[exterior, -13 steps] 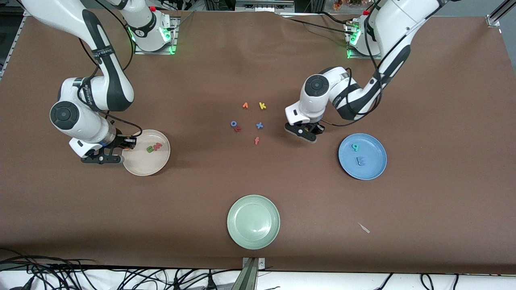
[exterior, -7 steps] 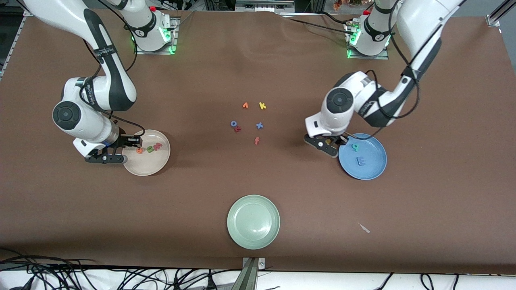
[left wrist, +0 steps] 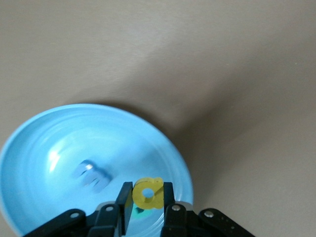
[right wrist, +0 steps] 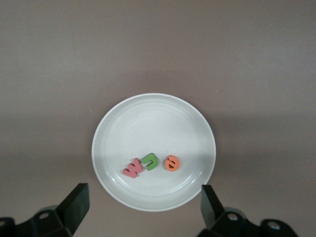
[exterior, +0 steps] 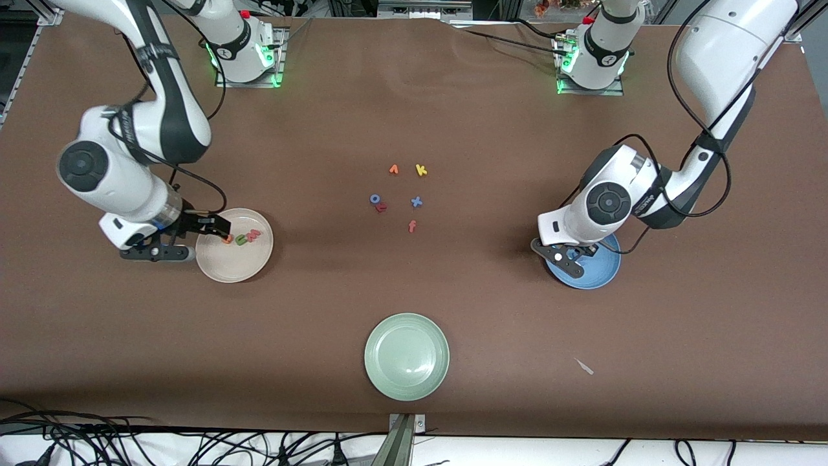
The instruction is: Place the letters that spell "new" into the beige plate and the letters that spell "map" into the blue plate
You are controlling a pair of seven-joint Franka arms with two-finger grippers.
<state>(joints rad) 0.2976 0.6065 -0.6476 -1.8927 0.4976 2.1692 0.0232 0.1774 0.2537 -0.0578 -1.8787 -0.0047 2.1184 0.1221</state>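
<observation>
Beige plate (right wrist: 154, 108) holds three letters: w (right wrist: 133, 168), n (right wrist: 149, 160), e (right wrist: 172, 162).

Even overhead light, soft shadows (slight blur)

From the front I lose most of the blue plate (exterior: 598, 275) under the left arm's wrist, right of centre; the teal a (left wrist: 138, 214) hides between the fingers (left wrist: 124, 197), bottom edge
</observation>
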